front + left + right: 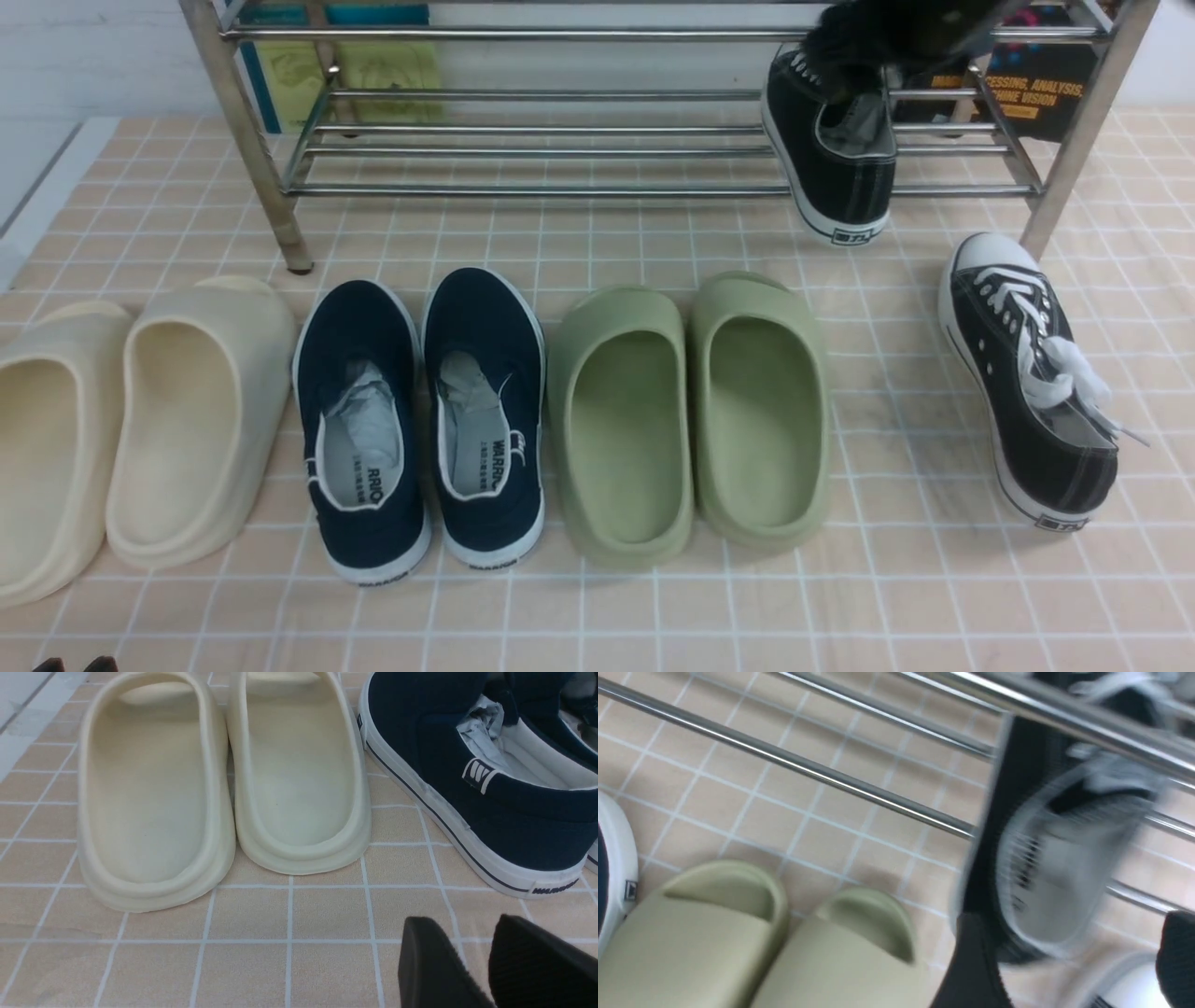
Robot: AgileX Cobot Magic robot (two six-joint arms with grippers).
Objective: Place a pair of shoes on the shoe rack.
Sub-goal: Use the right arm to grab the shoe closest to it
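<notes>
Left claw [467, 938]: jaws slightly parted, empty, low over the peach tiled worktop [289, 961]. Ahead of it is a pair of cream foam slides [154, 793], with navy canvas slip-ons [472, 812] ahead to its right. Olive-green foam slides [686, 420] lie nearer the right claw.

Right claw [1073, 924]: released, fingers spread wide, blurred. Under it one black canvas low-top sneaker [834, 159] lies on the silver metal-tube shoe rack [560, 189], heel overhanging the front bar. The second black sneaker [1027, 383] sits on the worktop, nearer than this claw and to its right.
</notes>
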